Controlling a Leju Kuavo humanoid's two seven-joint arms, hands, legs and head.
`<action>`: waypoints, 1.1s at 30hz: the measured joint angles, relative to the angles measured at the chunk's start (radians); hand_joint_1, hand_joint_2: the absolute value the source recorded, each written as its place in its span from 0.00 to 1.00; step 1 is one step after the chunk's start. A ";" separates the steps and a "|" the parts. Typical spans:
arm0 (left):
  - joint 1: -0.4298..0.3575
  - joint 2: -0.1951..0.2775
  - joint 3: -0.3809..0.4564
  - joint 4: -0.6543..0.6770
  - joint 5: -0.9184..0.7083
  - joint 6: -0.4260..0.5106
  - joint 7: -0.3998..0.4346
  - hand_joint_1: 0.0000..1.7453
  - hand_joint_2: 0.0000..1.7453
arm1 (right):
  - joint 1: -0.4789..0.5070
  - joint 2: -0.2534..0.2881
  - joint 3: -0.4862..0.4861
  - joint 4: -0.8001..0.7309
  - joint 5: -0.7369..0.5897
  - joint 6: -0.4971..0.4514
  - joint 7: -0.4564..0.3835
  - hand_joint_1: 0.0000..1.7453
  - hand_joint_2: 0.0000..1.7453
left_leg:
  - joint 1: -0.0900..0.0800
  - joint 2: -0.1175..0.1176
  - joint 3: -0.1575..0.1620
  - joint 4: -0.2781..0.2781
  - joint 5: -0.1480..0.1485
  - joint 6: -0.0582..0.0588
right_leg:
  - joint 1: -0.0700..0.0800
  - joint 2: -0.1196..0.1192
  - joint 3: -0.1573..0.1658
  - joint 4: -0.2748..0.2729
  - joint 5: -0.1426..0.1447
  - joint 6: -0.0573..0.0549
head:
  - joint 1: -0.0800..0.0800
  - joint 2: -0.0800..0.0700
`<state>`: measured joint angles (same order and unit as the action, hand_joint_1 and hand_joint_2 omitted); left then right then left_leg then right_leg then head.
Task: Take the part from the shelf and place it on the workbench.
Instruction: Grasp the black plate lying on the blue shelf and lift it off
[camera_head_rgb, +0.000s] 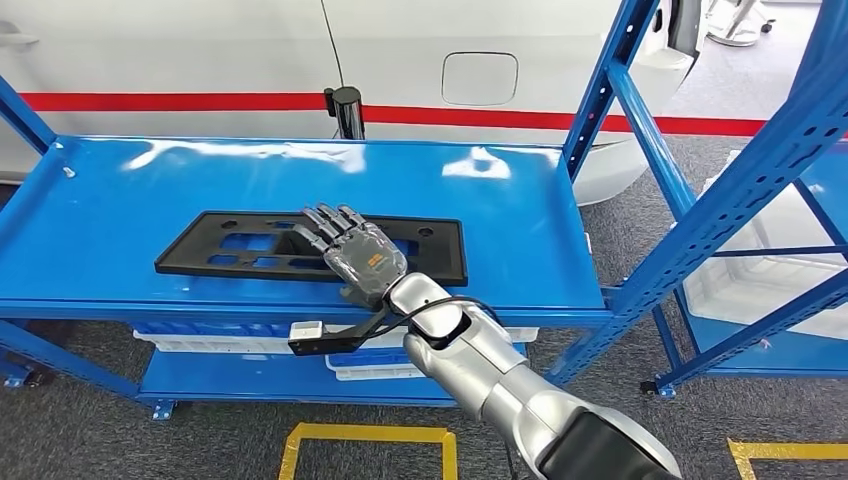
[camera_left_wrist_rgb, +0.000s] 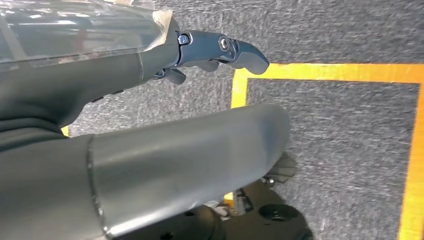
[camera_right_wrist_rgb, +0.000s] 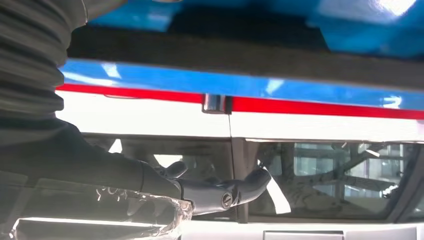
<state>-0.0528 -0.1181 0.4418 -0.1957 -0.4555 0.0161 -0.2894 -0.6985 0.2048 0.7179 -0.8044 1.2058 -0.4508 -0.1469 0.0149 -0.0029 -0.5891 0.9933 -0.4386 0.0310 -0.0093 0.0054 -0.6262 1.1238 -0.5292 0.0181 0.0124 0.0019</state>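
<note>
You're looking down on a blue shelf (camera_head_rgb: 120, 210) with a flat black part (camera_head_rgb: 240, 250) lying lengthwise on its top level. Your right hand (camera_head_rgb: 355, 255) hovers palm-down above the part's middle, its fingers (camera_head_rgb: 325, 222) stretched out flat over the cutouts and holding nothing. White trays (camera_head_rgb: 370, 365) sit on the lower level. Behind the shelf stands a white car body (camera_head_rgb: 200, 50) with a red stripe (camera_head_rgb: 170, 101). Yellow floor tape (camera_head_rgb: 365, 435) marks the grey carpet below.

Glossy blue metal shelf (camera_head_rgb: 130, 215) — matt black plastic panel (camera_head_rgb: 215, 255) on it; rough grey carpet floor (camera_head_rgb: 90, 425).
</note>
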 joint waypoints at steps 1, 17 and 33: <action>0.000 0.000 0.001 0.000 0.000 0.000 0.000 0.00 0.00 | 0.000 -0.001 0.000 0.003 -0.001 -0.001 0.000 0.00 1.00 | -0.001 0.000 0.001 0.000 -0.002 0.004 | 0.000 0.000 -0.043 0.076 -0.026 -0.003 | 0.000 0.000; 0.001 0.000 0.009 0.000 -0.001 0.001 0.000 0.00 0.00 | 0.002 -0.001 0.001 0.027 -0.008 -0.010 -0.006 0.00 1.00 | 0.004 -0.002 -0.094 0.241 -0.146 -0.053 | -0.007 -0.001 0.047 -0.132 0.088 -0.033 | -0.004 0.000; -0.001 -0.001 0.009 0.000 -0.016 0.039 -0.001 0.00 0.00 | 0.002 0.017 0.005 0.060 -0.007 -0.009 -0.013 0.00 1.00 | -0.017 -0.005 -0.014 0.004 0.007 -0.026 | 0.009 0.004 0.064 -0.131 0.062 -0.010 | -0.003 0.000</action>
<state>-0.0534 -0.1187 0.4509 -0.1957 -0.4720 0.0553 -0.2903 -0.6969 0.2220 0.7230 -0.7446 1.1988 -0.4599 -0.1598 -0.0026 -0.0076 -0.6034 0.9974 -0.4313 0.0049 -0.0005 0.0092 -0.5625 0.9932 -0.4672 0.0080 0.0097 0.0019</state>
